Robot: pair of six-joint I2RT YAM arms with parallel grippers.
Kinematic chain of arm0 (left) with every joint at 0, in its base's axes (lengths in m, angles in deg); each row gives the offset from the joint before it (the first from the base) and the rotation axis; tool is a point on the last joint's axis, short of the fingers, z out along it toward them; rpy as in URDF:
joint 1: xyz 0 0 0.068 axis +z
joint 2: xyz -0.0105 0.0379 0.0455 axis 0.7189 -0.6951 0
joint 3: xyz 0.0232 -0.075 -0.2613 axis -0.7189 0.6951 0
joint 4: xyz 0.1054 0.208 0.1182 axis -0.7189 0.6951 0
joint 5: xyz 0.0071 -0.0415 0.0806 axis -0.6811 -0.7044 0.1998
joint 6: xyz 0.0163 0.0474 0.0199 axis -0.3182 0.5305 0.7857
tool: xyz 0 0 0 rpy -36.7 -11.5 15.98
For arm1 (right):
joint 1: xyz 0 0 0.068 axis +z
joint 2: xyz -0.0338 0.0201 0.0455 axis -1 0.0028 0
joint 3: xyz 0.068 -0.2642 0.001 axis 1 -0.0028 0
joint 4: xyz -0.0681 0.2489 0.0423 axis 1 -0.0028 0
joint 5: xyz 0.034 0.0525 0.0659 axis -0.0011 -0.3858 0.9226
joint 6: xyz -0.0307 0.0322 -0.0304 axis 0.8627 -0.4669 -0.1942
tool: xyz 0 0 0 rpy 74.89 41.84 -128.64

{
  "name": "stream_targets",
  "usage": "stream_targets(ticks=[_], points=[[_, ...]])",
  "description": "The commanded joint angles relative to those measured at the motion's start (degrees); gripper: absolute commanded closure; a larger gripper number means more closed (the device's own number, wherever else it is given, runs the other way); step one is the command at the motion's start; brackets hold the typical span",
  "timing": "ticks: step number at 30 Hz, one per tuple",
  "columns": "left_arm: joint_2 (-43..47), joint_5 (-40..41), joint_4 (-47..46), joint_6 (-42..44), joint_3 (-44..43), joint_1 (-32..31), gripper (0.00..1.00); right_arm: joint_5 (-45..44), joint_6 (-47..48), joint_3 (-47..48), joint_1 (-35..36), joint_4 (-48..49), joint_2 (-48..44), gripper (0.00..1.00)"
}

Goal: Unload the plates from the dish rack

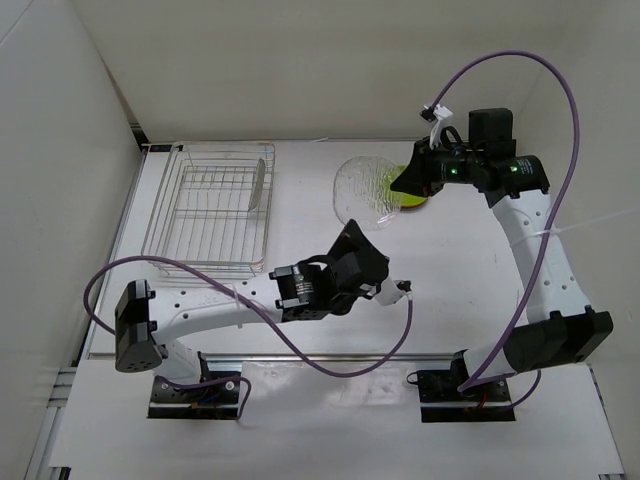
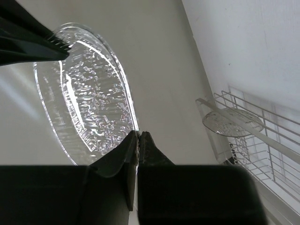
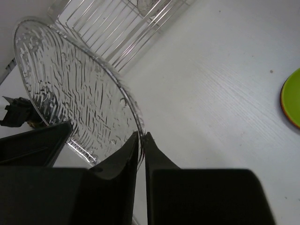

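A: Rack condition?
B: Rack [image 1: 190, 215] at left. A rack plate [image 1: 262, 182] stands on edge by its right wall.
A: Grippers?
B: Left gripper [image 2: 138, 136] is clamped on the near rim of the clear plate [image 1: 365, 185], and right gripper [image 3: 141, 137] on the opposite rim. Each wrist view confirms its own pinch. The right wrist view shows an orange rim [image 3: 281, 96] edging the green plate [image 3: 293, 93], far right.

My arms [image 1: 215, 312] are white with black joints. My left claw [image 2: 139, 133] and right claw [image 3: 141, 134] are black. Purple cables [image 1: 520, 53] loop off me, and green lights [image 1: 452, 172] glow.
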Motion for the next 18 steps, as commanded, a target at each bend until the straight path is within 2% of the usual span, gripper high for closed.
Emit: stream_targets(ticks=[1,2,3,4,7,8,10,11,12,14,17,18], points=[[-0.71,-0.29,-1.55,-1.28,-3.33,0.83,0.89,0.73,-0.69,-0.36,0.29,2.77,0.00,0.91],[-1.41,-0.29,-1.03,-1.28,-4.03,1.36,0.89,1.33,-0.69,-0.36,0.29,2.77,0.00,0.91],[-1.94,-0.98,-1.02,-1.80,-4.82,1.37,0.89,1.34,-1.30,-0.36,0.29,3.29,0.00,0.98],[-1.94,-0.99,-1.02,-1.81,-4.82,1.97,0.89,2.04,-1.92,-0.36,0.29,3.30,0.00,1.00],[-2.56,-0.99,-1.02,-1.81,-6.05,2.60,0.89,2.57,-2.53,-0.36,0.29,3.30,0.00,1.00],[-3.17,-0.99,-1.02,-2.42,-6.05,3.20,0.86,2.57,-2.54,-0.36,0.29,3.82,0.00,1.00],[-3.70,-0.99,-0.07,-2.95,-6.58,3.73,0.71,2.57,-3.15,-0.89,0.29,4.43,-0.61,1.00],[-3.70,-0.99,-0.06,-3.73,-7.10,3.74,0.58,0.74,-4.20,-0.89,0.29,5.22,-0.61,1.00],[-3.70,-0.99,0.64,-3.74,-7.11,3.74,0.32,-0.06,-4.73,-1.50,0.29,5.23,-0.61,1.00],[-3.70,-1.51,4.48,-6.02,-7.64,3.74,0.24,-2.95,-7.53,-2.20,0.29,6.98,-0.61,1.00],[-3.70,-1.52,9.33,-9.10,-8.43,4.26,0.02,-9.98,-13.14,-4.22,-0.23,10.58,-0.61,1.00],[-3.18,-1.52,13.00,-9.80,-8.43,4.27,0.00,-11.56,-14.39,-4.75,-0.23,11.81,0.00,1.00]])
